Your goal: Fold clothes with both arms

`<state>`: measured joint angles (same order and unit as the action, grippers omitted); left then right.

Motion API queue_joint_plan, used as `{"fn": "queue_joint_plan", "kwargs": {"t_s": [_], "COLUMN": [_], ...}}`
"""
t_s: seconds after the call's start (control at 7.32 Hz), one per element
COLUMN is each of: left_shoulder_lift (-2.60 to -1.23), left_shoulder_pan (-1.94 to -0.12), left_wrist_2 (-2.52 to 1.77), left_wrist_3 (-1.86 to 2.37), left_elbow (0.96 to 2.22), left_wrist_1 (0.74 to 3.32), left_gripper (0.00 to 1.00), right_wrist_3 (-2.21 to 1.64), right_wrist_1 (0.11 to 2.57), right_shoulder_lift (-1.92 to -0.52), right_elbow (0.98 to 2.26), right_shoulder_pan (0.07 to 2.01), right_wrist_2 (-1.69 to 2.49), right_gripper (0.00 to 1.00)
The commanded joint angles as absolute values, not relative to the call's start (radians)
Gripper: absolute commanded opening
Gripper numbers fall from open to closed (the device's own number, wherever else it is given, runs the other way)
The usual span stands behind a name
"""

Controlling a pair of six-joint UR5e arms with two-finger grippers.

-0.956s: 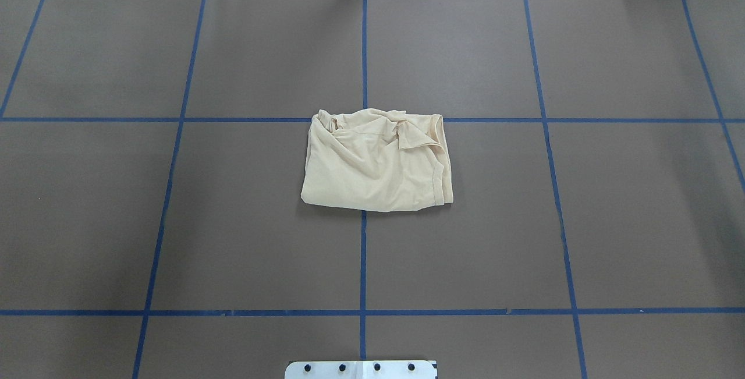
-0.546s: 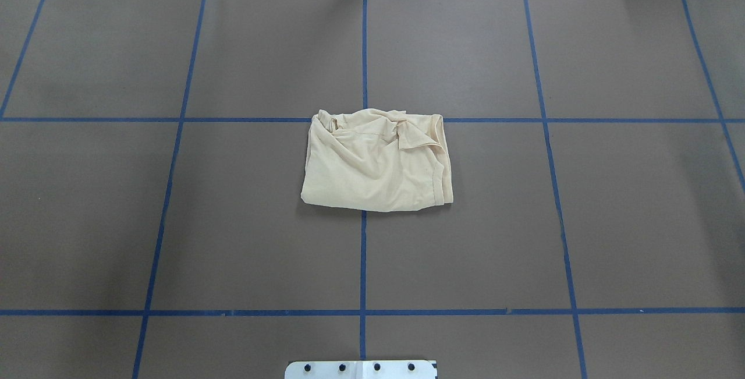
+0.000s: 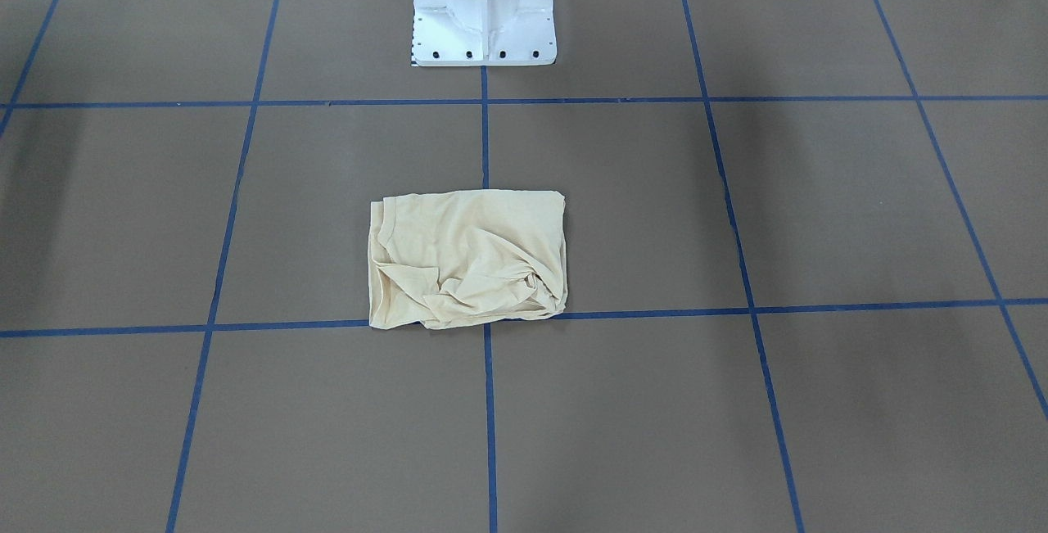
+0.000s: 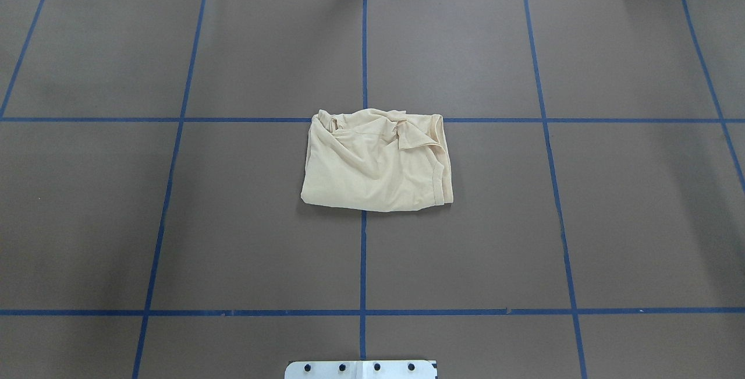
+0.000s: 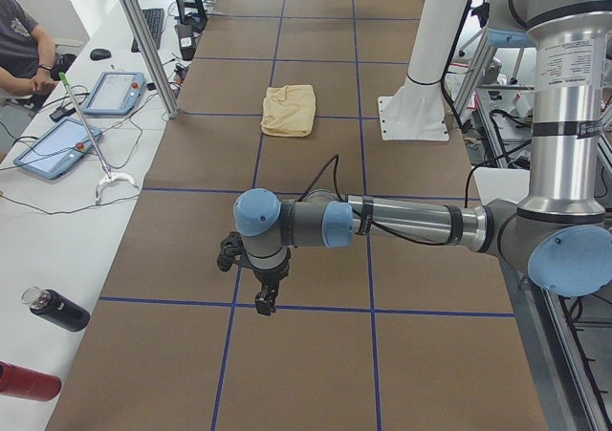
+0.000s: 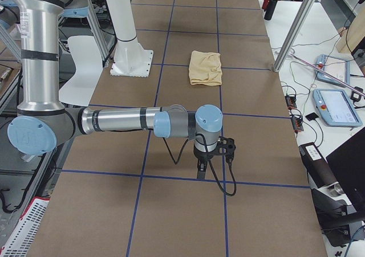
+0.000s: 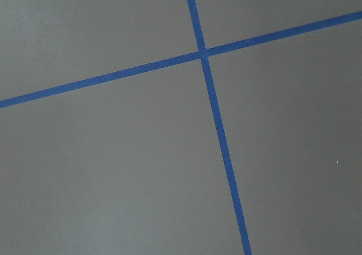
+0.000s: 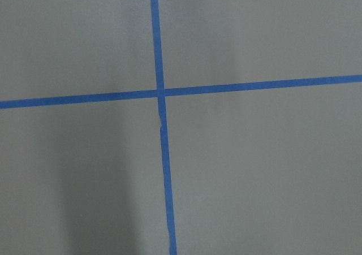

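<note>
The cream-yellow T-shirt [image 4: 375,160] lies folded into a small wrinkled rectangle at the middle of the brown table; it also shows in the front view [image 3: 467,259] and both side views [image 5: 290,109] [image 6: 206,68]. Its print and neck label are hidden. My left gripper [image 5: 266,292] hangs over bare table far from the shirt, near the table's left end. My right gripper [image 6: 201,168] hangs the same way near the right end. Neither shows in the overhead or front views, so I cannot tell whether they are open or shut. The wrist views show only table cover.
Blue tape lines [image 4: 363,251] divide the brown cover into squares. The white pedestal base [image 3: 483,9] stands at the robot's edge of the table. Tablets [image 5: 59,147], cables and bottles [image 5: 57,309] lie on the white bench beyond the far edge, where a seated person [image 5: 24,44] shows.
</note>
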<state>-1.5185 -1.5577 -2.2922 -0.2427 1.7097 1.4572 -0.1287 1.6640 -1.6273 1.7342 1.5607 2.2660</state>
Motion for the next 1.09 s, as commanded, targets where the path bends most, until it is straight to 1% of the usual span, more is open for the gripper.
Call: {"fn": "queue_joint_plan", "kwargs": {"t_s": [0.0, 0.27, 0.96], "left_shoulder_lift": [-1.520, -1.526, -1.526], "left_shoulder_pan": [-1.557, -1.557, -1.557], "left_wrist_2": [-2.293, -2.298, -2.298], "left_wrist_3": [-0.232, -0.027, -0.028], "left_elbow": [1.709, 1.723, 1.723], "left_wrist_1": [1.456, 1.459, 1.459], "left_gripper": [1.00, 1.00, 1.00], "right_wrist_3": [-0.133, -0.140, -0.140], "right_wrist_1": [1.687, 1.689, 1.687], "right_shoulder_lift": [-1.628, -1.626, -1.628], "right_elbow": [1.741, 1.733, 1.701], "right_shoulder_pan": [1.562, 1.560, 1.560], "right_wrist_2": [2.266, 2.264, 2.264], "right_gripper": [1.00, 1.00, 1.00]}}
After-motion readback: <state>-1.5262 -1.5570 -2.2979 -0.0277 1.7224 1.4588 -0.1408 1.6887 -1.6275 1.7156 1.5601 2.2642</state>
